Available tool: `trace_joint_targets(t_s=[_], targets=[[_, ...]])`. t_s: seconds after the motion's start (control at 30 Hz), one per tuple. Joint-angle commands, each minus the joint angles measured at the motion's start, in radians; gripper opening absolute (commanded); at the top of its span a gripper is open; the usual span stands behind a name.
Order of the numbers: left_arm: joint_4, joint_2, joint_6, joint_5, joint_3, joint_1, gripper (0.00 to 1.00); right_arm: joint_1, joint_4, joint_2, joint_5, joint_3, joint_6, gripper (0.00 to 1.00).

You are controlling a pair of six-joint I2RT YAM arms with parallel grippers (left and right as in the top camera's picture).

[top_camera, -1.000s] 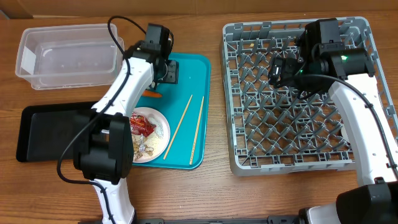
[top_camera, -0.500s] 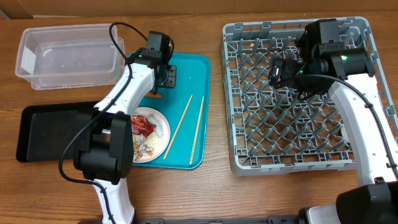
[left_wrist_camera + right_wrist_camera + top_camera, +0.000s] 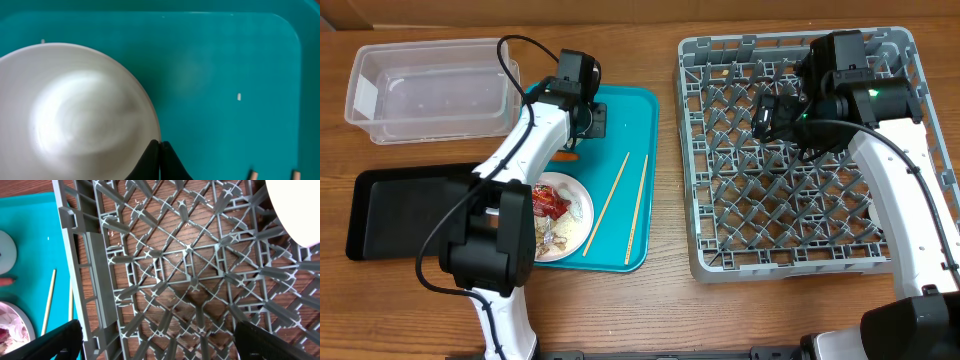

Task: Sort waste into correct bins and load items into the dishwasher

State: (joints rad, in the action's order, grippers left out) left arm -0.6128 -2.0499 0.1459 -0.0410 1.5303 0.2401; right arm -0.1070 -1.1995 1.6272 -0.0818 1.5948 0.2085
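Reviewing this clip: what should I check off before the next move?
1. Left gripper closed at the white bowl rim: ok.
2. Rim actually pinched: cannot tell.
3. Right gripper open and empty over the dish rack: ok.
4. Waste sorted: not ok; the red wrapper lies on the plate.
5. Chopsticks loaded: not ok; they lie on the teal tray.

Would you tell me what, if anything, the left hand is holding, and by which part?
The left hand appears to grip the white bowl by its rim, fingers nearly closed on the edge.
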Motion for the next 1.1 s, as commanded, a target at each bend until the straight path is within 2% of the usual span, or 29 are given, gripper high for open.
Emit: trace_joint_targets(t_s=[0.0,0.23,0.47,0.53,0.67,0.77,0.93,1.07], targets=[[-0.009,-0.007,-0.009,0.016,0.005,0.041,0.04,0.000,0.000,-0.005,-0.010,0.016,-0.007,1.00],[-0.053,-0.007,-0.012,0.015,0.032,0.101,0.04,0.000,0.000,-0.005,-0.010,0.016,-0.007,1.00],[-0.086,-0.007,-0.012,0.012,0.032,0.101,0.04,0.000,0.000,-0.005,-0.010,0.016,-0.007,1.00],[-0.086,-0.007,-0.012,-0.002,0.032,0.100,0.30,0.000,0.000,-0.005,-0.010,0.016,-0.007,1.00],[-0.085,-0.007,-0.012,-0.022,0.032,0.101,0.43,0.000,0.000,-0.005,-0.010,0.016,-0.007,1.00],[-0.084,-0.007,-0.012,-0.022,0.032,0.100,0.43,0.000,0.000,-0.005,-0.010,0.016,-0.007,1.00],[-0.080,-0.007,-0.012,-0.022,0.030,0.101,0.33,0.000,0.000,-0.005,-0.010,0.016,-0.007,1.00],[-0.080,-0.007,-0.011,-0.021,0.028,0.101,0.34,0.000,-0.004,-0.005,-0.010,0.016,-0.006,1.00]])
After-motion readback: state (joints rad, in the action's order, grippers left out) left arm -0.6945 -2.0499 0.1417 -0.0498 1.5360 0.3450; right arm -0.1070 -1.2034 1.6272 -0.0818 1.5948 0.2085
